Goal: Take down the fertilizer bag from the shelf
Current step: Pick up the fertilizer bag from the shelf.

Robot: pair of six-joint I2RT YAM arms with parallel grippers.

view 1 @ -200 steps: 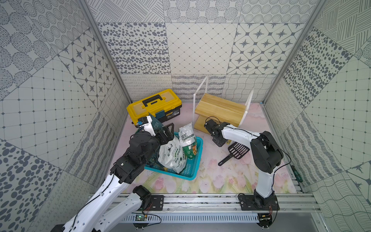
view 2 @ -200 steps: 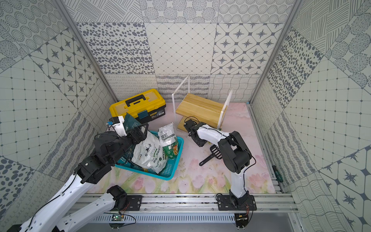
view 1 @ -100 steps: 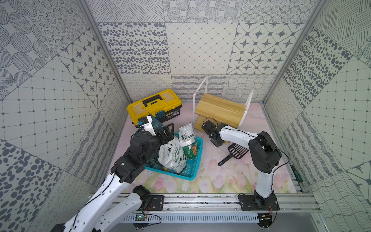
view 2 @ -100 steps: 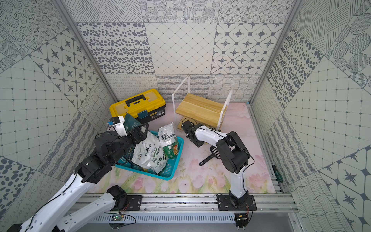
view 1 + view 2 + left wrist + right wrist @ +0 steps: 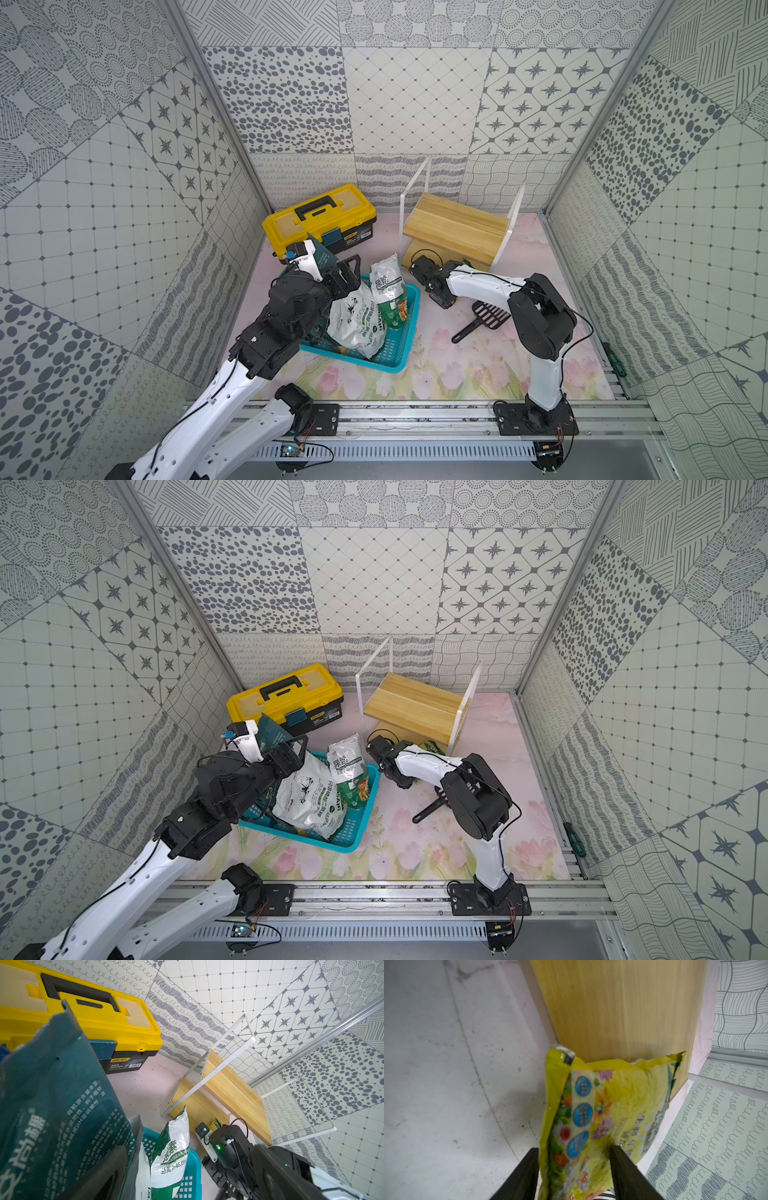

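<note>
The shelf (image 5: 455,230) (image 5: 411,706) stands at the back right, wooden boards between white side panels. The fertilizer bag (image 5: 608,1105), yellow with flower prints, stands at the front edge of the lower board; only a sliver of the bag (image 5: 467,262) shows in a top view. My right gripper (image 5: 574,1167) (image 5: 455,266) is open, its black fingers on either side of the bag's near end and touching it. My left gripper (image 5: 345,276) (image 5: 187,1167) is open above the teal basket (image 5: 399,357), beside a dark teal bag (image 5: 52,1105).
A yellow-and-black toolbox (image 5: 320,216) sits at the back left. The basket holds a white bag (image 5: 357,322) and a green-and-white bag (image 5: 388,286). A black slotted scoop (image 5: 486,318) lies under my right arm. A green-handled tool (image 5: 613,359) rests on the right rail.
My right wrist has shifted slightly left, away from the shelf front. The left arm has not moved.
</note>
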